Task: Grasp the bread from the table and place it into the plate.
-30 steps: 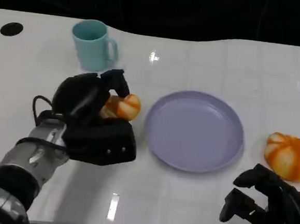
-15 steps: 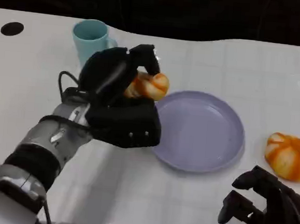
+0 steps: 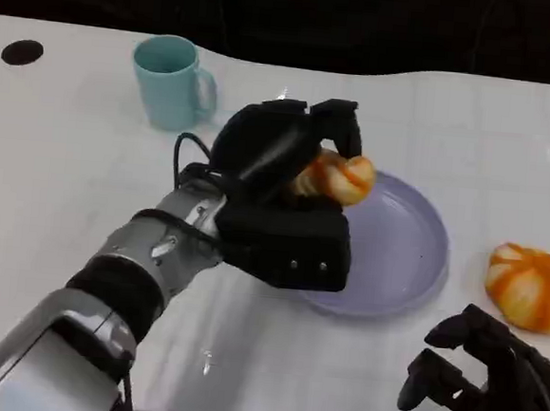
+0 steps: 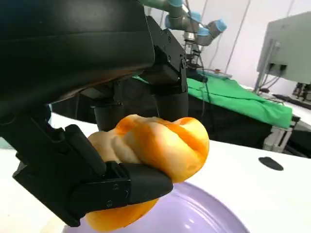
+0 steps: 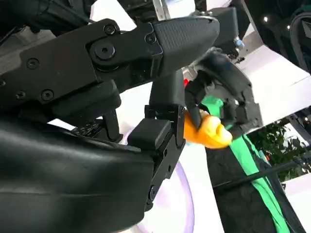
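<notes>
My left hand [image 3: 281, 192] grips an orange-and-cream bread roll [image 3: 334, 179] and holds it in the air over the left part of the lavender plate [image 3: 400, 249]. The left wrist view shows the roll [image 4: 155, 150] pinched between black fingers [image 4: 121, 184], with the plate [image 4: 194, 218] just beneath. A second roll [image 3: 531, 286] lies on the table to the right of the plate. My right hand [image 3: 489, 389] hovers over the table's front right, fingers curled, nothing in it. In the right wrist view my left hand [image 5: 223, 97] carries the roll [image 5: 206, 131] beyond my right hand's fingers [image 5: 165, 43].
A light blue mug [image 3: 173, 81] stands at the back left of the white table [image 3: 59, 169]. Black round holes [image 3: 20, 52] sit near the table's far corners. The dark table edge runs along the back.
My left hand has lifted the roll higher and carried it rightward, from beside the plate's left rim to above the plate. The right hand has stayed put.
</notes>
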Controlling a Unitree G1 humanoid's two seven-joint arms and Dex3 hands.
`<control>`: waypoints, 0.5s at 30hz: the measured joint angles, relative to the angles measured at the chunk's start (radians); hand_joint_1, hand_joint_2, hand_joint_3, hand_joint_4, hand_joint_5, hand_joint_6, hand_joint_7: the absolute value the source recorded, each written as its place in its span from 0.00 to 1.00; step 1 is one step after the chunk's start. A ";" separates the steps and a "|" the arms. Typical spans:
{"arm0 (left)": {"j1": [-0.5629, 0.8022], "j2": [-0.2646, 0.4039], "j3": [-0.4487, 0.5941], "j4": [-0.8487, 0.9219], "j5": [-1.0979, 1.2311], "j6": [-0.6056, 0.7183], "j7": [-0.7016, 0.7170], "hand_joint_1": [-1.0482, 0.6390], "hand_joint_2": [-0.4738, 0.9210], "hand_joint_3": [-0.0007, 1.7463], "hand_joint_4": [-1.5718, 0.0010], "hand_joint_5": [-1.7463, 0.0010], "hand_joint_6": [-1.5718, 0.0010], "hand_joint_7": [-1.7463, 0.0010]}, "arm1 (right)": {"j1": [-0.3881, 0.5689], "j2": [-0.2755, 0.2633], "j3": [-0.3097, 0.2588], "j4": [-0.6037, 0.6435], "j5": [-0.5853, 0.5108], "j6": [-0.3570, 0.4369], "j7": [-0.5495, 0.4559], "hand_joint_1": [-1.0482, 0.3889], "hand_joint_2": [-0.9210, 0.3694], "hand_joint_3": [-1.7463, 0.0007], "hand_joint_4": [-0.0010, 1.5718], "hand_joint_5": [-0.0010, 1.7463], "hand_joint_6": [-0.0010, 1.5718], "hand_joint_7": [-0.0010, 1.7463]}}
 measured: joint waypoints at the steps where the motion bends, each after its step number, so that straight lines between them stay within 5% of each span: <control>1: -0.004 -0.007 -0.002 0.006 0.000 0.000 0.000 0.50 0.77 0.62 0.44 0.00 0.58 0.00 | 0.000 0.000 0.000 0.000 0.000 0.000 0.000 0.38 0.00 0.87 0.46 0.89 0.50 0.60; 15: -0.057 -0.087 -0.060 0.118 0.027 0.010 -0.020 0.52 0.76 0.51 0.48 0.01 0.60 0.03 | 0.014 0.002 0.013 -0.009 -0.019 -0.004 -0.004 0.38 0.00 0.87 0.45 0.89 0.49 0.61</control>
